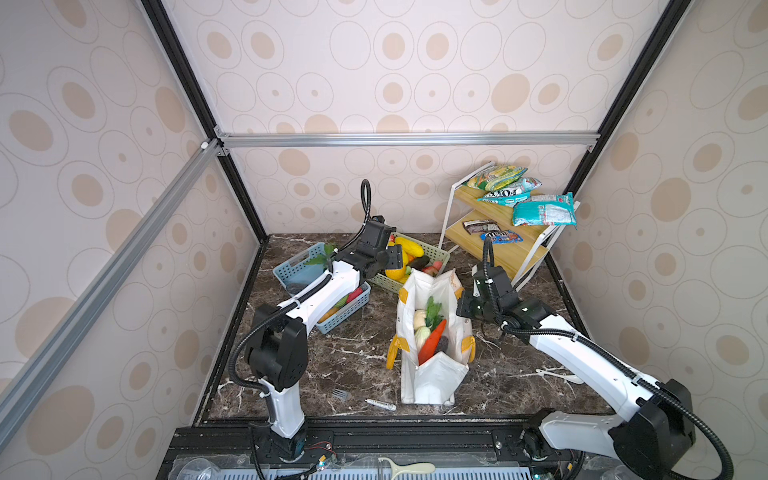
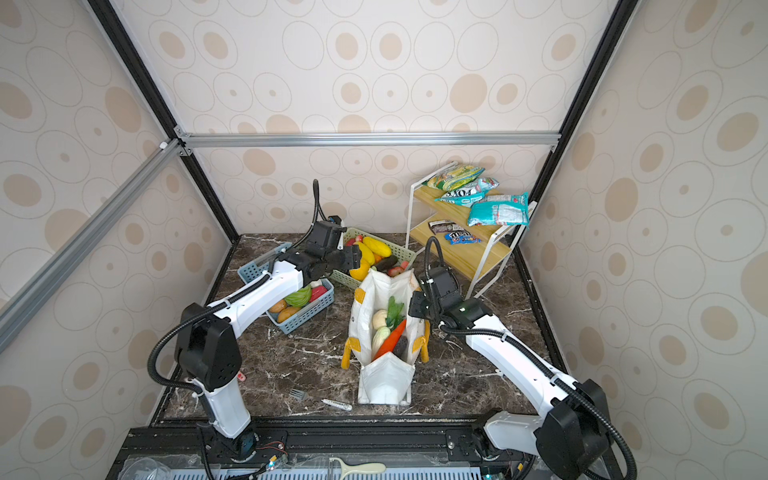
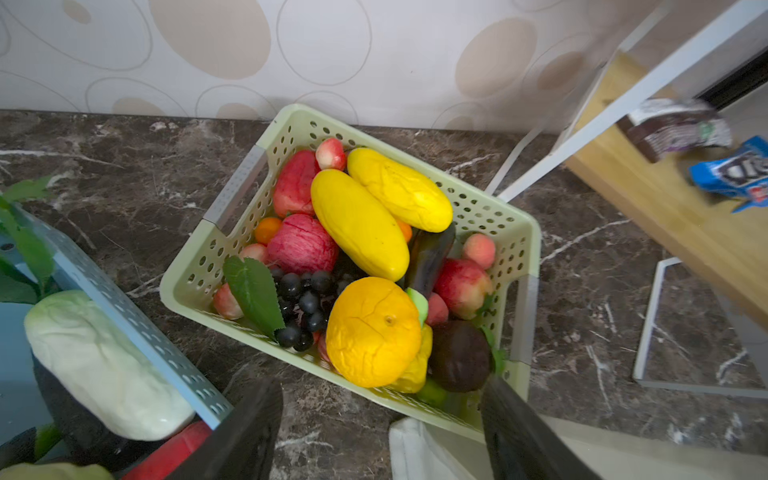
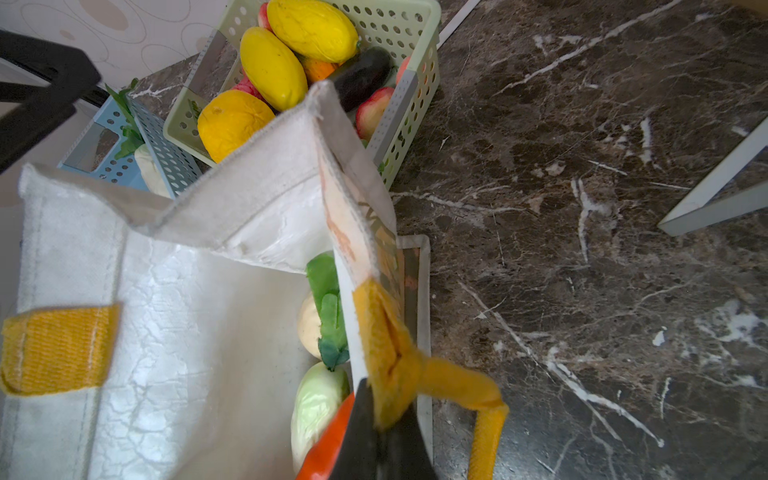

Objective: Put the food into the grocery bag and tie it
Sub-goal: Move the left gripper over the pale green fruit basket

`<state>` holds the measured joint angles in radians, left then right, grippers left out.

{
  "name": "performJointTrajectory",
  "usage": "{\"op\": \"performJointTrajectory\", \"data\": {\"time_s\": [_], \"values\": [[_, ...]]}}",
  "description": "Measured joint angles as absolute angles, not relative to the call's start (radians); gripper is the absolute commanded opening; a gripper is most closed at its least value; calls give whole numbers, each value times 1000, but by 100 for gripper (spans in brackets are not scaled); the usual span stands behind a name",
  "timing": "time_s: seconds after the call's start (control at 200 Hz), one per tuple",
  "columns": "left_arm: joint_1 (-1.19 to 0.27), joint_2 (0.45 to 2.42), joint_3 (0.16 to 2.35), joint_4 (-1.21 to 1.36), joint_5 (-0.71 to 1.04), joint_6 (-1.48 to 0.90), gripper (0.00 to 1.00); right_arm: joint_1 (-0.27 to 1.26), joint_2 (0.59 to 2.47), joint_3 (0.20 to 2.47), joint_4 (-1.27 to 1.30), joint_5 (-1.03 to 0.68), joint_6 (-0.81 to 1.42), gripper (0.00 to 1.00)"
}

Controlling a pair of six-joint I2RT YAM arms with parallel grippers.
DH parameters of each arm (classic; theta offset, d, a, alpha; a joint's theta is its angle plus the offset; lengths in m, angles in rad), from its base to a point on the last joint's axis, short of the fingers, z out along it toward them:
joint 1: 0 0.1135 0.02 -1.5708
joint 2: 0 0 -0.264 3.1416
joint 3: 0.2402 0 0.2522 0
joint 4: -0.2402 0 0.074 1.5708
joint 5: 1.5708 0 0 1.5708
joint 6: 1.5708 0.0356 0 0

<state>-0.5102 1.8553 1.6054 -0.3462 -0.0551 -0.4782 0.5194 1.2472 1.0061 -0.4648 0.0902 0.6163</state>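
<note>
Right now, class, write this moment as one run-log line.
left gripper: open, near green basket | right gripper: shut on grocery bag | food: in bag | bag: untied

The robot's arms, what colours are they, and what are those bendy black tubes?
The left arm and right arm have white shells with chunky black joints. The tubes are ribbed black cables looping along each arm. The left gripper and right gripper are black, with flat dark jaws.
</note>
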Motion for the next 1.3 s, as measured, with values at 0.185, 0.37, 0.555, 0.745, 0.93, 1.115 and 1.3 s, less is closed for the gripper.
{"op": "performJointTrajectory", "data": {"time_s": [0.185, 0.37, 0.555, 0.745, 0.93, 1.115, 1.3], "values": [[-511, 1972, 1701, -355, -59, -455, 80, 516, 1257, 1016, -483, 94, 620, 0], [-511, 2048, 1756, -361, -59, -447, 83, 516, 1261, 1034, -505, 94, 622, 0], [-511, 2111, 1770, -365, -58, -446, 86, 516, 1261, 1039, -513, 95, 625, 0], [-511, 2165, 1770, -368, -53, -443, 89, 516, 1261, 1042, -517, 94, 629, 0], [-511, 2185, 1770, -345, -45, -442, 84, 516, 1261, 1045, -522, 93, 631, 0], [-511, 2185, 1770, -327, -31, -451, 68, 516, 1265, 1051, -527, 92, 631, 0], [-511, 2184, 1769, -279, 19, -469, 62, 516, 1270, 1051, -527, 90, 631, 0]]}}
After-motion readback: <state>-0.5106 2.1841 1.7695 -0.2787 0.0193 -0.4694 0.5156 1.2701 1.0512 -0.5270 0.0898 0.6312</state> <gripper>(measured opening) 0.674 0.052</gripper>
